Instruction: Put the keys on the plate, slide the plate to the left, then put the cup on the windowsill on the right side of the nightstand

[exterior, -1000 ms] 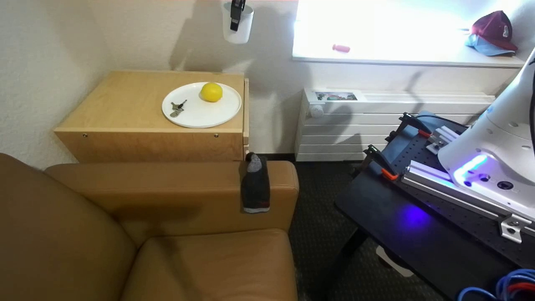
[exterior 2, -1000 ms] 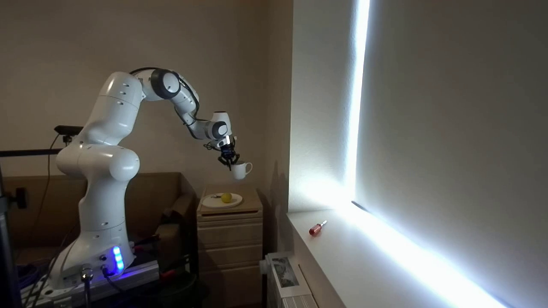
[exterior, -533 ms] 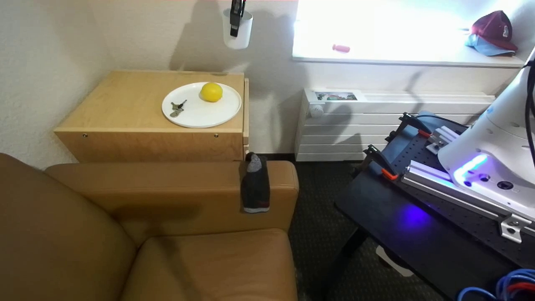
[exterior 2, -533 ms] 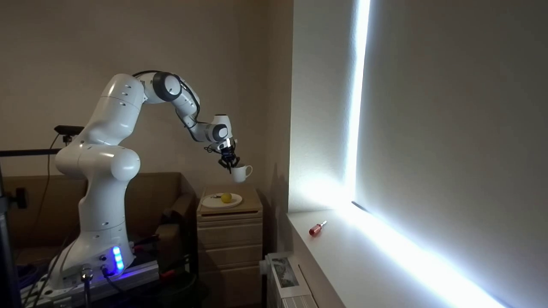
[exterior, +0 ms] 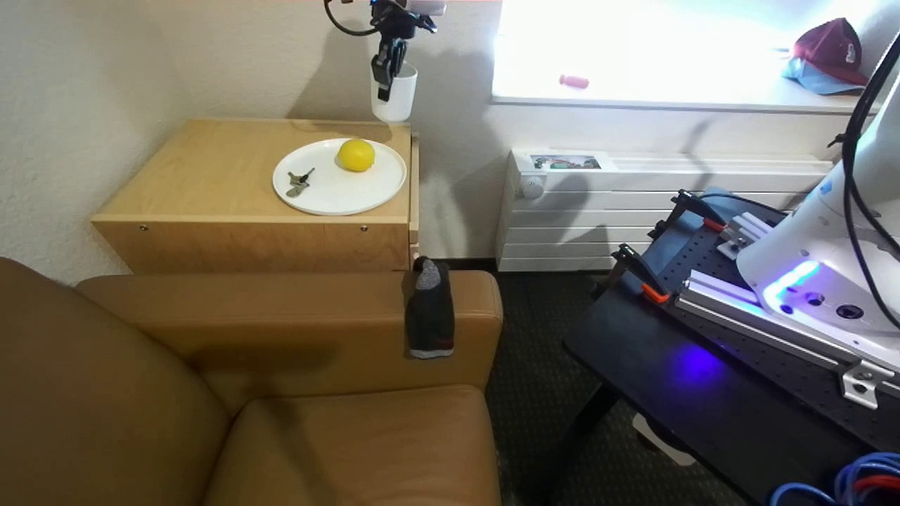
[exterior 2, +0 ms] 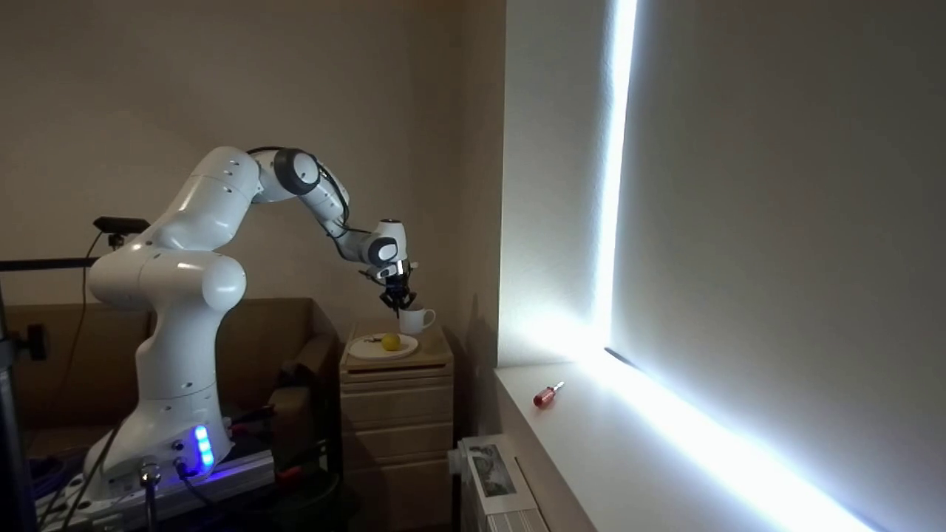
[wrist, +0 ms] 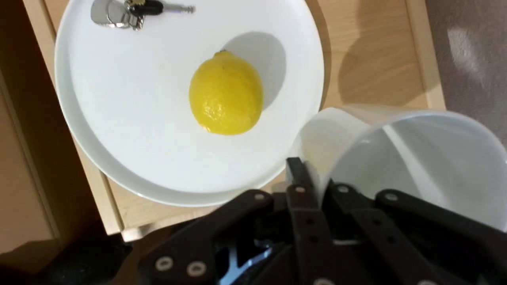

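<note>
My gripper (exterior: 387,81) is shut on the wall of the white cup (exterior: 402,98), one finger inside and one outside. The cup (exterior 2: 412,321) is held upright over the far part of the tan nightstand (exterior: 211,169); its handle shows in an exterior view. In the wrist view the cup (wrist: 427,158) is at the right, beside the gripper (wrist: 313,182). The keys (exterior: 298,183) lie on the white plate (exterior: 330,200), which rests on the nightstand's right part. They also show in the wrist view (wrist: 119,14). The windowsill (exterior 2: 584,451) is right of the nightstand.
A lemon (exterior: 356,154) sits on the plate. A red screwdriver (exterior 2: 545,397) lies on the windowsill, with caps (exterior: 833,56) at its far end. A radiator (exterior: 668,204) stands below the sill. A sofa (exterior: 295,302) with a dark sock (exterior: 430,309) is in front of the nightstand.
My gripper and the cup have moved down toward the nightstand top. The keys, plate and lemon have not moved.
</note>
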